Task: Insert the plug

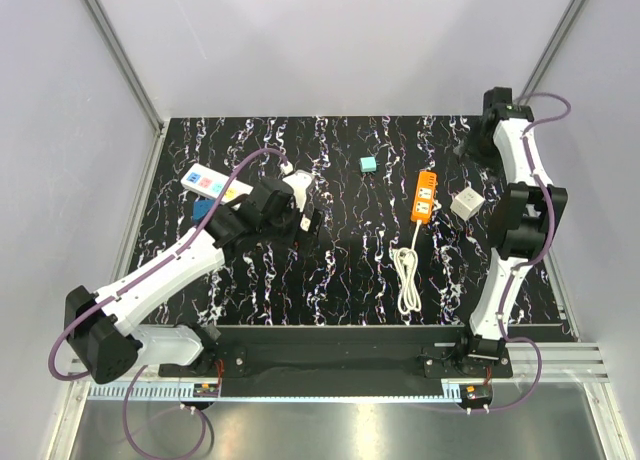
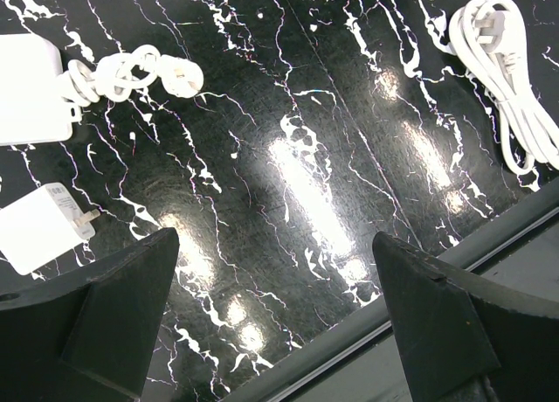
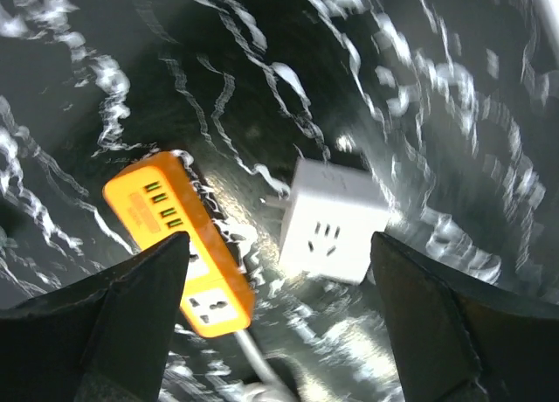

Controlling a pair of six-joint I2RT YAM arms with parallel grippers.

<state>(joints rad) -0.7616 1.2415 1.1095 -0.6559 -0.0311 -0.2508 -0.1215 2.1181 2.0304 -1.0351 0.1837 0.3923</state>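
Note:
The plug [image 1: 466,204], a small white cube, lies on the black marbled table just right of the orange power strip [image 1: 425,197]. In the right wrist view the plug [image 3: 336,218] shows a socket face and sits beside the strip [image 3: 188,245], apart from it. My right gripper [image 1: 472,145] hangs above and behind them, open and empty [image 3: 279,323], with the plug between its finger lines but well below. My left gripper [image 1: 305,218] is at the table's left middle, open and empty [image 2: 279,323], far from the plug.
The strip's coiled white cable [image 1: 407,280] lies toward the front edge and also shows in the left wrist view [image 2: 511,70]. A teal cube [image 1: 367,165] and a white strip with coloured buttons [image 1: 213,183] lie further back. Another white cube and the white strip's corded end lie near my left gripper.

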